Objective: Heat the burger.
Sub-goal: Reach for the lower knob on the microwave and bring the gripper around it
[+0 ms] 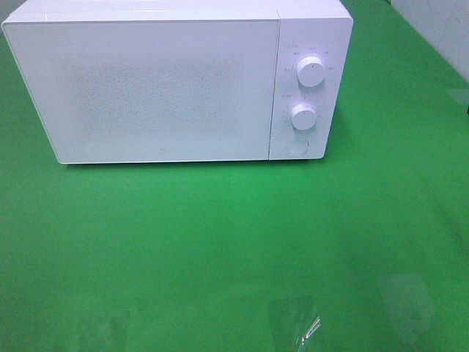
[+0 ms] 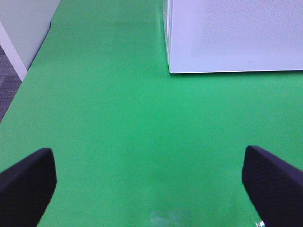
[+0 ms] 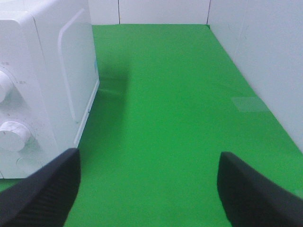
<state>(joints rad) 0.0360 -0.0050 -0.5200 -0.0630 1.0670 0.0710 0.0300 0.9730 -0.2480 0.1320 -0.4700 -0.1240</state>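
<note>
The burger is out of view in all three frames. A white microwave (image 1: 176,81) stands at the back of the green table with its door shut; two white dials (image 1: 311,73) and a round button sit on its right panel. Neither arm shows in the high view. In the left wrist view my left gripper (image 2: 149,182) is open over bare green cloth, its black fingers (image 2: 26,187) wide apart, with the microwave's front corner (image 2: 232,38) ahead. My right gripper (image 3: 149,189) is open too, empty, beside the microwave's dial panel (image 3: 28,99).
The green cloth (image 1: 234,242) covers the table. A white wall (image 3: 265,66) borders it on the right and another at the back. The table's left edge (image 2: 23,80) drops to grey floor. Bits of clear tape (image 1: 308,330) lie near the front edge.
</note>
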